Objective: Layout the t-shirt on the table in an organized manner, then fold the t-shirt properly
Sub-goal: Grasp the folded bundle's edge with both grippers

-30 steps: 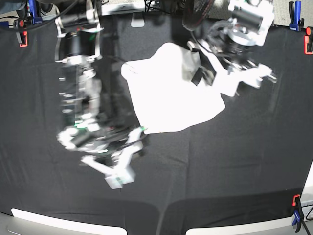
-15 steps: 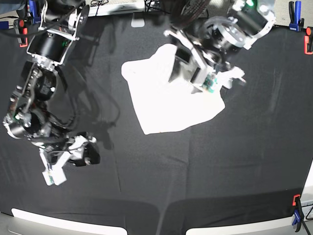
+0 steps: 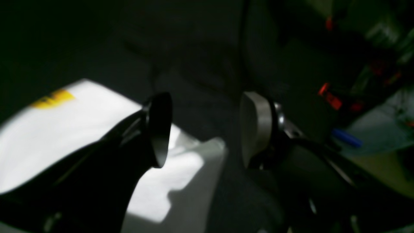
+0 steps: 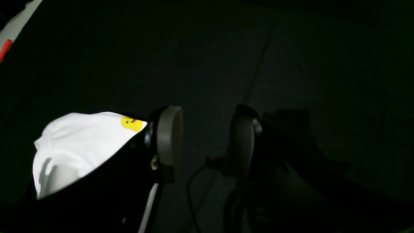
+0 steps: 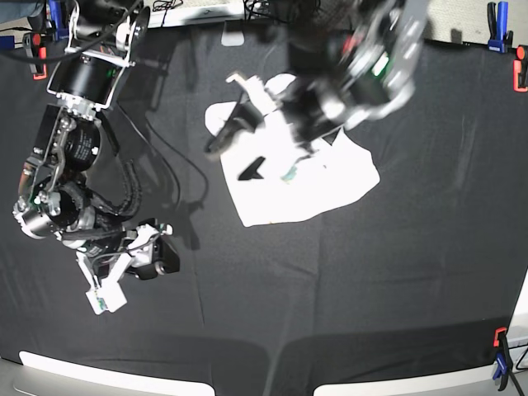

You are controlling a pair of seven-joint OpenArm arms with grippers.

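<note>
2 grippers stand spread and empty: left gripper (image 3: 203, 129) above the bunched t-shirt (image 5: 305, 177), right gripper (image 4: 207, 142) well apart. Best pinch opposite hems and spread it flat.

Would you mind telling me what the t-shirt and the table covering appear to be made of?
The t-shirt looks like soft white woven or knit cloth with a matte finish: it lies in rumpled folds with soft shadowed creases, and a yellow printed patch shows in the right wrist view. The table is draped in black matte fabric, likely cloth, judging by its faint wrinkles and seam lines and the absence of glare.
</note>
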